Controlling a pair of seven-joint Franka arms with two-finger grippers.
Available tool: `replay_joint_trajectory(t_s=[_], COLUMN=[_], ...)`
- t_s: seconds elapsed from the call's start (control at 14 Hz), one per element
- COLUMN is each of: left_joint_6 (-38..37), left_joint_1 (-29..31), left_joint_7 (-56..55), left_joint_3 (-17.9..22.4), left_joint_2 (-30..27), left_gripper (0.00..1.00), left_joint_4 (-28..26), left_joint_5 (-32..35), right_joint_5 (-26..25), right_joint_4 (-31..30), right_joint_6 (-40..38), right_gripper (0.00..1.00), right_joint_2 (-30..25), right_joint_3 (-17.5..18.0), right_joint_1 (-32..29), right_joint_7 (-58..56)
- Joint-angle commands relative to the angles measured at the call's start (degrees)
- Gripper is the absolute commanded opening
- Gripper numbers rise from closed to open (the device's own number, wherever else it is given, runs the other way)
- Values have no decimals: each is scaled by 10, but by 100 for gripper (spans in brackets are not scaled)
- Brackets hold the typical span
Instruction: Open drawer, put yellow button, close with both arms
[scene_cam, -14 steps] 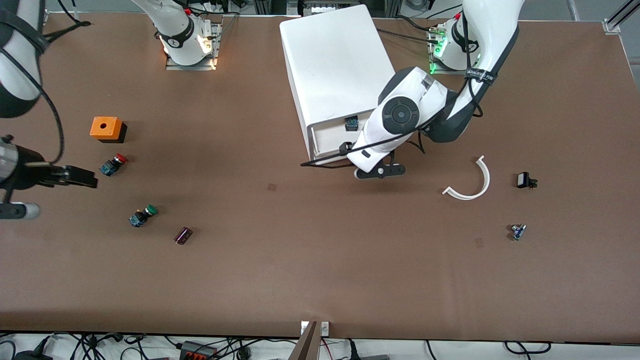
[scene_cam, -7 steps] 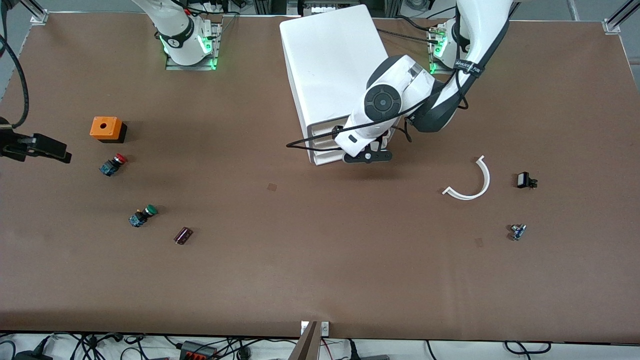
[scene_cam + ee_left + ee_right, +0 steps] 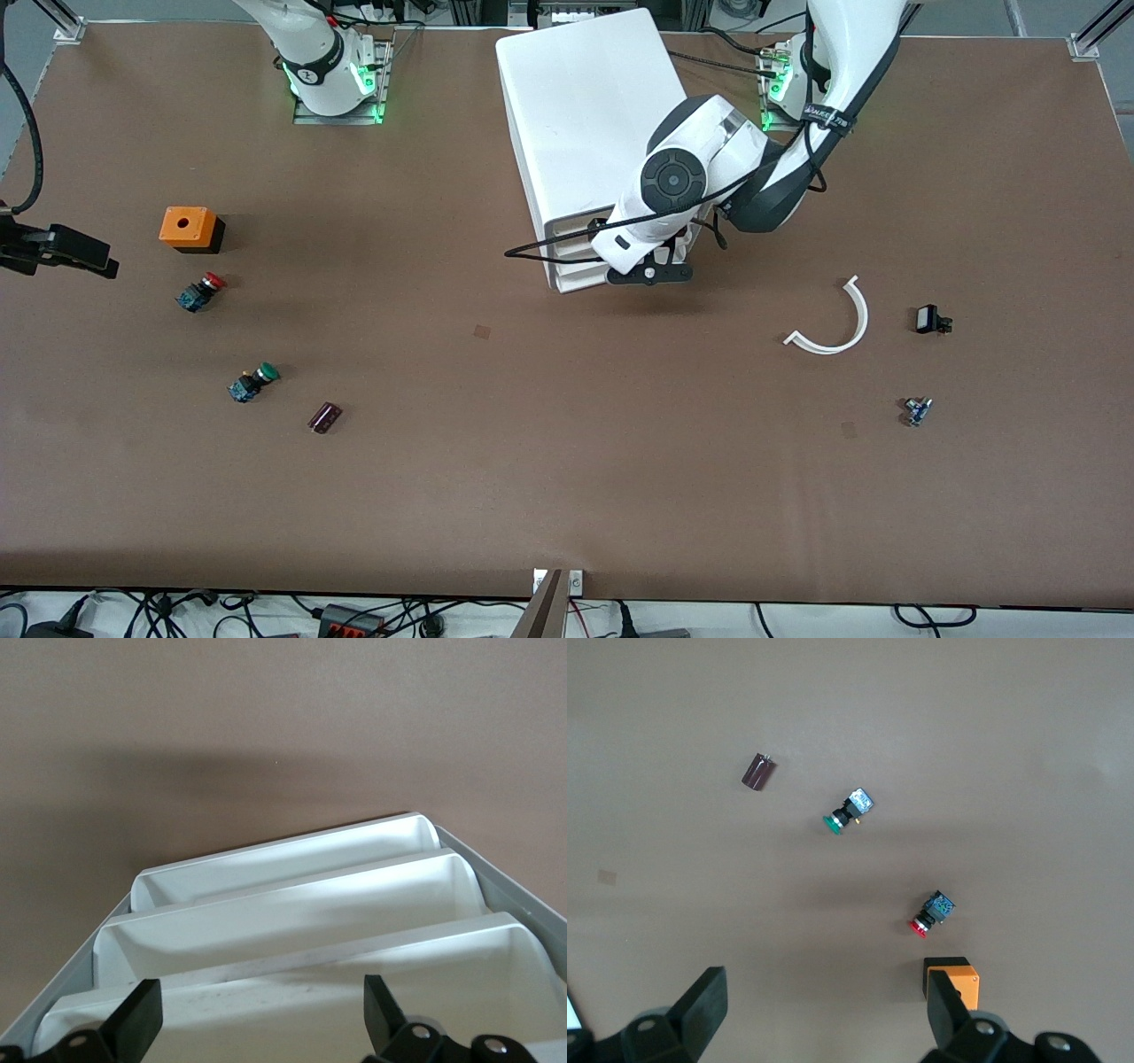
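White drawer fronts fill the lower half of the left wrist view: the left gripper [image 3: 261, 990] hangs right at the face of the white cabinet [image 3: 589, 115], fingers spread wide and holding nothing, its tips straddling the scooped handles of three stacked drawers [image 3: 292, 904] whose fronts lie level with one another. Whether the tips touch the face cannot be told. Just below this gripper, bare brown table [image 3: 567, 496] runs open to the camera-side edge; toward the left arm's end lie a white curved strip [image 3: 837, 323], a small black part [image 3: 930, 319] and a small blue part [image 3: 918, 410], all well apart from it. The yellow button shows in no view. The right gripper [image 3: 84, 252] waits over the table's edge at the right arm's end, fingers likewise spread and empty. Under and near it sit an orange box [image 3: 955, 981] and a red-capped button [image 3: 930, 914]; the green-capped button [image 3: 849, 811] and a dark cylinder [image 3: 757, 772] lie farther out, with clear brown surface between them.
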Motion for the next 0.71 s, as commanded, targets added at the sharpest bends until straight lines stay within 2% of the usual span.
replay_joint_trajectory(t_s=[0.0, 0.14, 0.36, 0.5, 0.64], left_joint_6=[-10, -17, -80, -119, -150], left_joint_1=[9, 20, 70, 89, 138], left_joint_7=[-3, 4, 11, 51, 116], left_joint_3=[-9, -6, -10, -4, -5], left_joint_2=[-17, -21, -26, -26, -28], left_gripper=[100, 100, 100, 100, 100], left_joint_4=[-11, 3, 64, 108, 137], left_joint_5=[14, 16, 51, 87, 104], right_joint_5=[-7, -8, -12, -18, -19], right_joint_4=[-31, -47, -101, -137, -169], right_joint_6=[11, 11, 35, 54, 66], right_gripper=[100, 100, 100, 100, 100], right_joint_2=[-23, -34, -69, -90, -112], right_joint_3=[-4, -4, -3, -2, -3], right_joint_1=[6, 7, 9, 9, 16], right_joint_7=[-5, -5, -6, -9, -8])
